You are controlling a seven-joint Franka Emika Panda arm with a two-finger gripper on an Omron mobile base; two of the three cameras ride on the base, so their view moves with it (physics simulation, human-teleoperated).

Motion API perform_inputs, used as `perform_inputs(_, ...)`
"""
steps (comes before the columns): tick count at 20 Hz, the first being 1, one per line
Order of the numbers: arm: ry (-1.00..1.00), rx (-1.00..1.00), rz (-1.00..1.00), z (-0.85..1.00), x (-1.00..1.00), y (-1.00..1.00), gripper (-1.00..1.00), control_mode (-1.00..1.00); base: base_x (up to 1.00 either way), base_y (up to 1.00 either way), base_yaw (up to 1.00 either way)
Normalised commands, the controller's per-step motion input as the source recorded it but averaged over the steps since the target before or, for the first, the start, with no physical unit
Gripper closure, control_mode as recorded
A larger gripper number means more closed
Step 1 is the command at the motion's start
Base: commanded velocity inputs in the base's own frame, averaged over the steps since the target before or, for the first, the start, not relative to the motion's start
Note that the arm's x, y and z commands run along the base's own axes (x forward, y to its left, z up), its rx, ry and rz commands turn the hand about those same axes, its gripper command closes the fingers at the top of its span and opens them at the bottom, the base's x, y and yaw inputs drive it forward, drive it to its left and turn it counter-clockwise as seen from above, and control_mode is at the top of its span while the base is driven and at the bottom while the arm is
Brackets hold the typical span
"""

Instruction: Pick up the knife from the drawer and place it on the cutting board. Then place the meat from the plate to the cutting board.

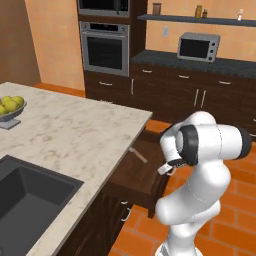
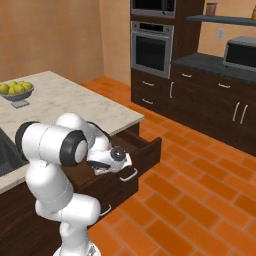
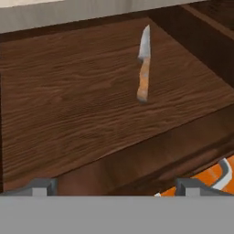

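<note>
Dark brown wood lies all around your target: the knife [image 3: 143,64] rests flat on the bare bottom of the open drawer [image 3: 82,91], alone there, with nothing touching it. From your hand [image 3: 114,187] it sits ahead and a little to the right in the hand view, past the drawer's front wall, which stands between the fingertips and the blade. Its long axis runs almost straight away from you, brown handle at the near end, pale blade pointing toward the pale bench [image 1: 75,125] edge that overhangs the back of the drawer.

Your hand is spread wide and holds nothing, so you likely need to lift over the front wall, then turn the fingers across the handle. Judge the room as generous to the left, tighter on the right where the drawer's side wall rises, and watch the bench edge above the blade tip.
</note>
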Motion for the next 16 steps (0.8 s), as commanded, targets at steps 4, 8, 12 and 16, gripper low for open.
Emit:
perform_inputs(4,0.23,0.0,-0.16,-0.21,-0.32,-0.88,-1.0,-1.0,0.0,0.0,0.0)
perform_inputs(8,0.25,0.0,-0.17,-0.31,-0.34,-1.0,-1.0,-1.0,0.0,0.0,0.0)
perform_inputs(12,0.25,0.0,-0.19,-0.43,-0.39,-1.0,-1.0,-1.0,0.0,0.0,0.0)
perform_inputs(16,0.29,-0.03,-0.2,-0.47,-0.31,-1.0,-1.0,-1.0,0.0,0.0,0.0)
